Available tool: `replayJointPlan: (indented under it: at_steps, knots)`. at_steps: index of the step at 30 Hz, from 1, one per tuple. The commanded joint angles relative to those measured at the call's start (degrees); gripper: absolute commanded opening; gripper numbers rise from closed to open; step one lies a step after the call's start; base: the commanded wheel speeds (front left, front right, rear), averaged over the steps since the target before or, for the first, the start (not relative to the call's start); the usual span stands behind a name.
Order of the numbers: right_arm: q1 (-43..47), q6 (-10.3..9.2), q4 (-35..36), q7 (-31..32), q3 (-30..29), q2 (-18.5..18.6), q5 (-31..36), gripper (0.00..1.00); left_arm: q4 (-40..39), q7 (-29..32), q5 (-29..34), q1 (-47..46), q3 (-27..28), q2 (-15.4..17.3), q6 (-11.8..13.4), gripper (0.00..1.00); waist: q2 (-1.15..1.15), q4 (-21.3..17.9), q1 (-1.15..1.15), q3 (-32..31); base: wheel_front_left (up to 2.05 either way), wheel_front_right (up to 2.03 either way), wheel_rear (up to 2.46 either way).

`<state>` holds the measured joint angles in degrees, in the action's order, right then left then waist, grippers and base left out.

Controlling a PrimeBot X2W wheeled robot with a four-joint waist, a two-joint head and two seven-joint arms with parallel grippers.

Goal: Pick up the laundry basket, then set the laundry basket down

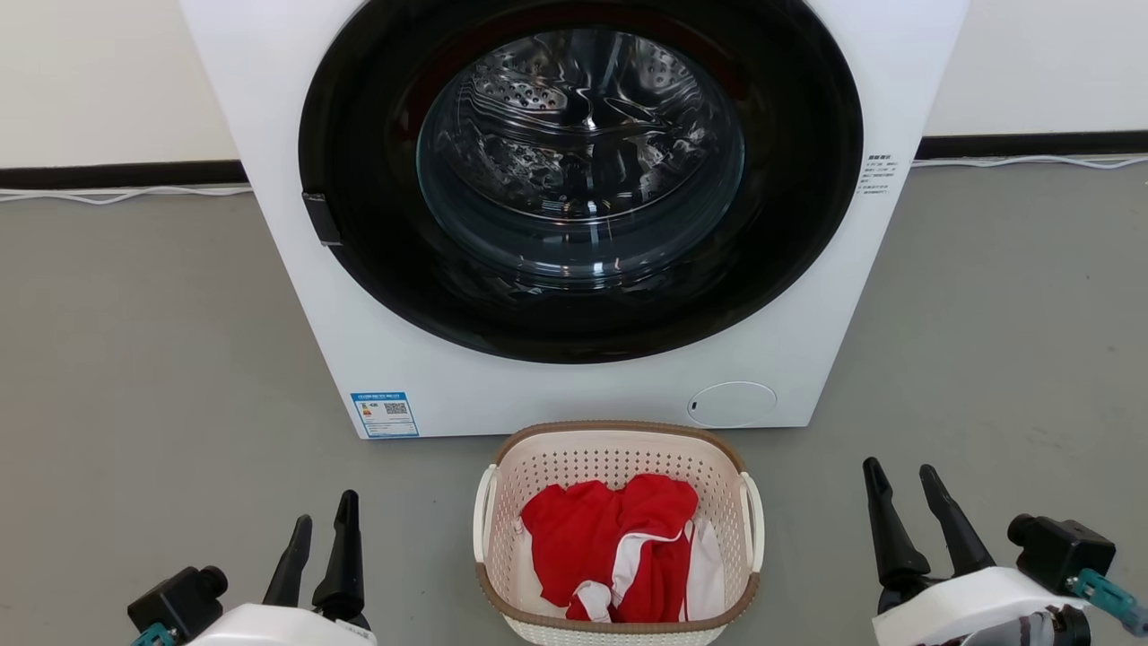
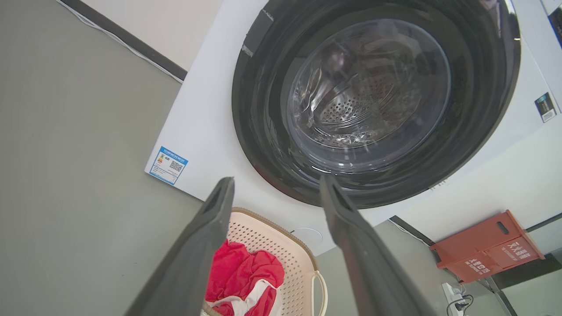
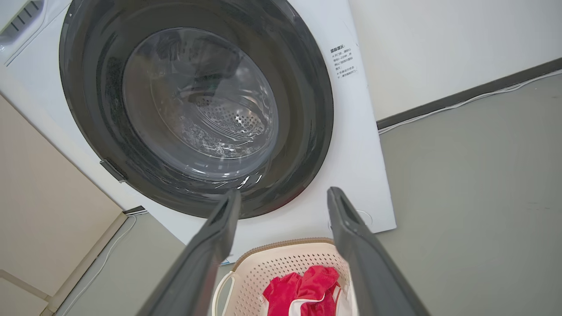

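Laundry basket: we see the laundry basket (image 1: 619,459) standing upright on the grey floor (image 1: 134,359), just in front of the washing machine (image 1: 574,395) and roughly centred between our two arms.
Basket build: cream perforated walls, a brown woven-look rim, and a white handle on each short side.
Basket contents: a red garment (image 1: 610,538) with white trim lies crumpled inside, below the rim.
Left pincer: in the head view our left pincer (image 1: 326,508) sits at the lower left, fingers pointing up, well apart from the basket. Its jaws are released and we find nothing between them.
Left wrist view: the left pincer (image 2: 276,179) shows two spread fingers, with the basket (image 2: 272,239) and the red cloth (image 2: 241,272) low between them.
Right pincer: our right pincer (image 1: 898,467) sits at the lower right, also clear of the basket, jaws released and empty.
Right wrist view: the right pincer (image 3: 284,191) frames the basket (image 3: 281,263) from the other side, fingers wide.
Washing machine: white body, large dark round door (image 1: 574,179) closed, with the steel drum visible through the glass.
Machine details: a blue label (image 1: 385,414) at its lower left corner and a round flap (image 1: 731,404) at the lower right.
Surroundings: a pale wall (image 1: 108,81) behind, and in the left wrist view a red crate (image 2: 483,245) against it.
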<state>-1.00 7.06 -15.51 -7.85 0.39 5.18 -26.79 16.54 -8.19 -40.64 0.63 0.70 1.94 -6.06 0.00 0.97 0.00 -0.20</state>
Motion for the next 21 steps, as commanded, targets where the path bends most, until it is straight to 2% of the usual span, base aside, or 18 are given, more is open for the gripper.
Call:
replayJointPlan:
  at_steps: [1,21]
  knots:
    - [-1.6,0.3,1.2,-1.1,1.2,1.0,2.1,1.0,-1.8,-0.7,2.1,-0.9,0.9,0.6,0.0,1.0,0.0,0.0,0.0,0.0,0.0,0.0,0.0]
    - [-1.3,0.37,-0.4,-4.4,2.4,1.9,15.5,1.0,-2.3,-4.1,16.4,-0.3,1.0,0.8,-0.2,1.0,0.0,-0.5,0.0,-0.3,0.0,0.0,0.0]
